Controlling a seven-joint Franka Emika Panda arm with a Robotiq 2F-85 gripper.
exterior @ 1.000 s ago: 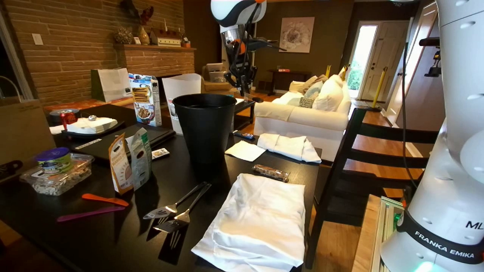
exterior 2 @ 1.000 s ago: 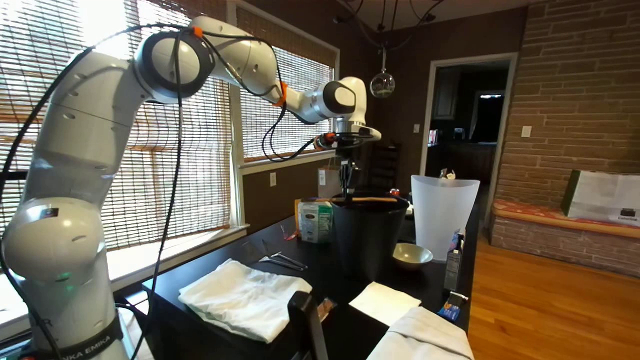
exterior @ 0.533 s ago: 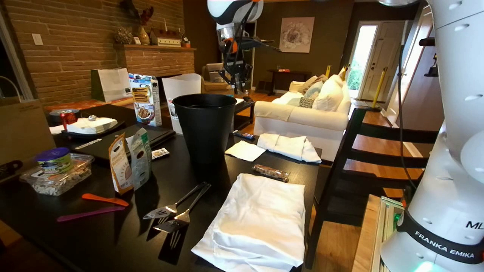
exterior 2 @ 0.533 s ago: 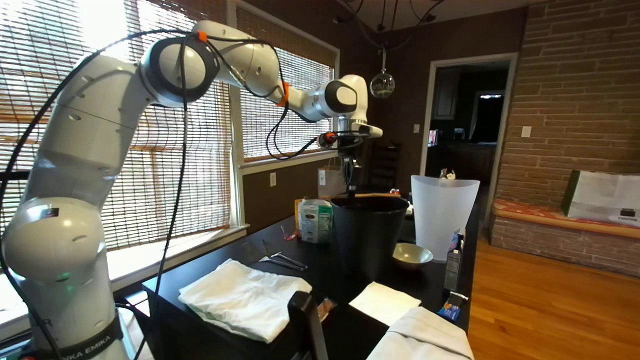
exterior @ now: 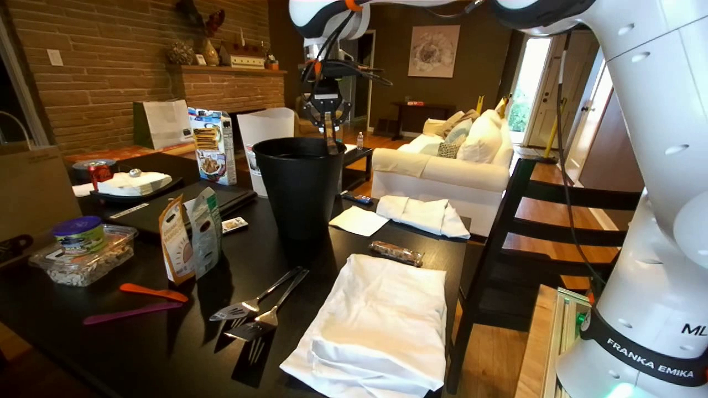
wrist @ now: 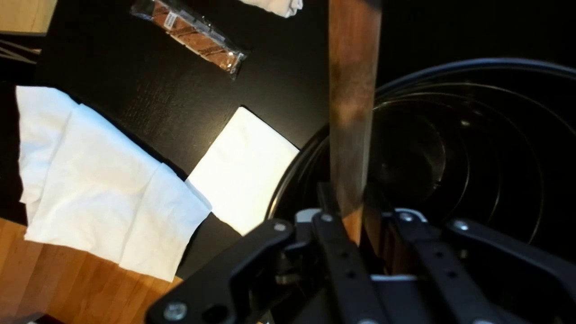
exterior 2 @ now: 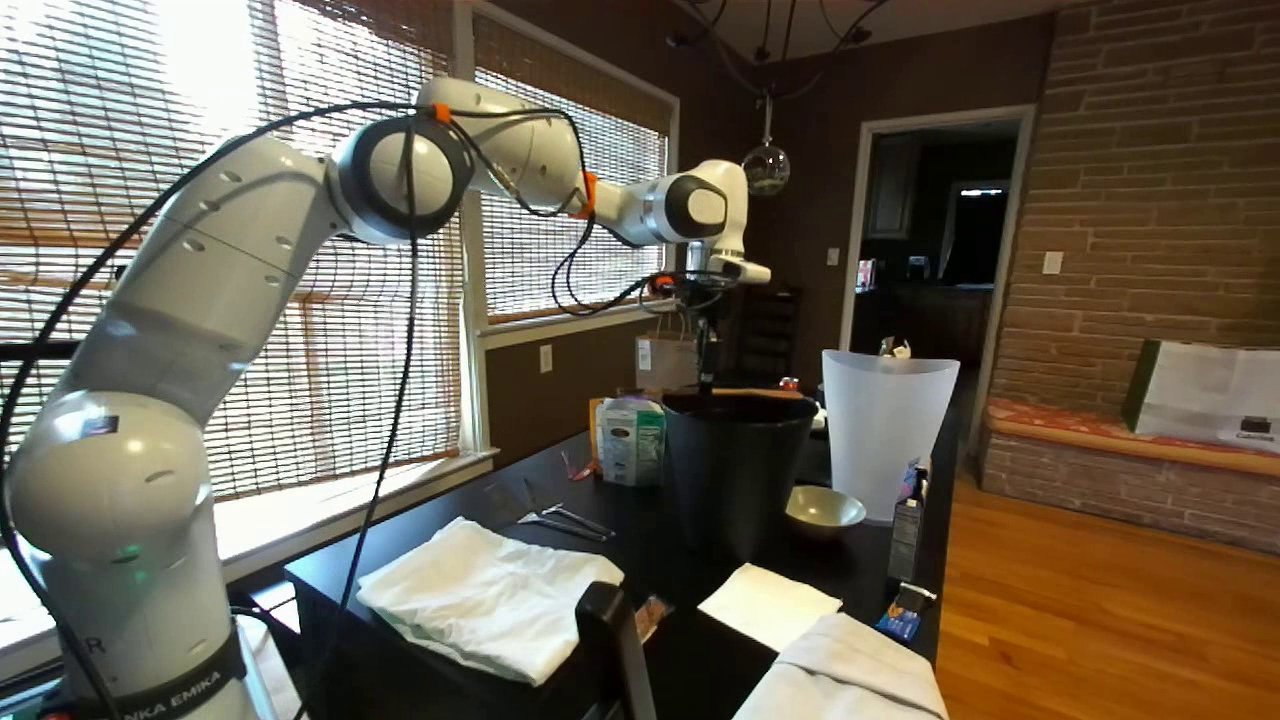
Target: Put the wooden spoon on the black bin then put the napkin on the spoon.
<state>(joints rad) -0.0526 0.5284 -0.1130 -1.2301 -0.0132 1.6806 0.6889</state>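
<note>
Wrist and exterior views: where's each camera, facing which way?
Exterior view: beside the table, facing the sofa; arm at picture right.
Exterior view: behind a chair, facing windows and doorway; arm at picture left.
Wrist view: on the arm, facing down into the black bin; pincer visible.
Both exterior views share table and black bin.

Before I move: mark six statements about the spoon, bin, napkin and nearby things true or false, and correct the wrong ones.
1. The gripper holds the spoon. True.
2. The napkin lies on the table beside the bin. True.
3. The bin lies on its side. False: it stands upright.
4. The napkin covers the spoon. False: they are apart.
5. The bar lies apart from the napkin. True.
6. The bar is unwrapped. False: it is wrapped.
</note>
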